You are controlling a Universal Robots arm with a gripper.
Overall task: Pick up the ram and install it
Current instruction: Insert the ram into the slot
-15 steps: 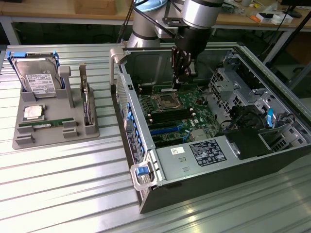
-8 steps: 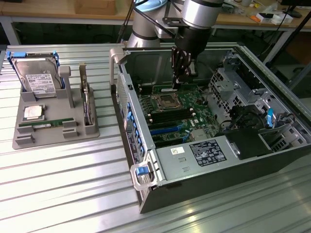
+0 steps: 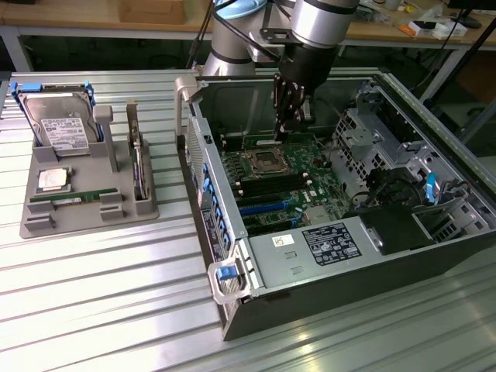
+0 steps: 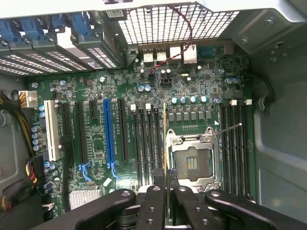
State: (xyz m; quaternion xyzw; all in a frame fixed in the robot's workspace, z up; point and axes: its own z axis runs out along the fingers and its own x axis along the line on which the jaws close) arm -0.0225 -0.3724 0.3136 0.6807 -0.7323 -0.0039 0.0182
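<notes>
The ram (image 4: 164,143) is hard to read. In the wrist view it is seen edge-on, a thin gold-green line, so neither its chips nor its label can be made out. Its gripped middle is buried between the jaws. In the exterior view the dark jaws and their links cover only a small part of it, but whether its lower edge touches the board cannot be told.

The jaws are almost closed, pinching the ram by its two flat faces. The stick reaches out to both sides of their tips and stands upright over the motherboard (image 4: 96,81). It runs parallel to the black memory slots (image 4: 146,139) and lies just beside the edge of the open socket (image 4: 192,163), between that socket and the blue slot (image 4: 108,129).

The arm (image 3: 322,23) is cut off by the frame's top, and it reaches down into the open case (image 3: 434,256). The case's far corner runs off the exterior view's right.

Well apart, at the exterior view's left, a grey tray (image 3: 85,221) sits on the ribbed tabletop (image 3: 93,310). It holds a hard drive (image 3: 62,128), a silver chip (image 3: 53,180) and an upright card (image 3: 138,167). A second green stick (image 3: 74,198) lies there too, partly hidden by the tray's clips.
</notes>
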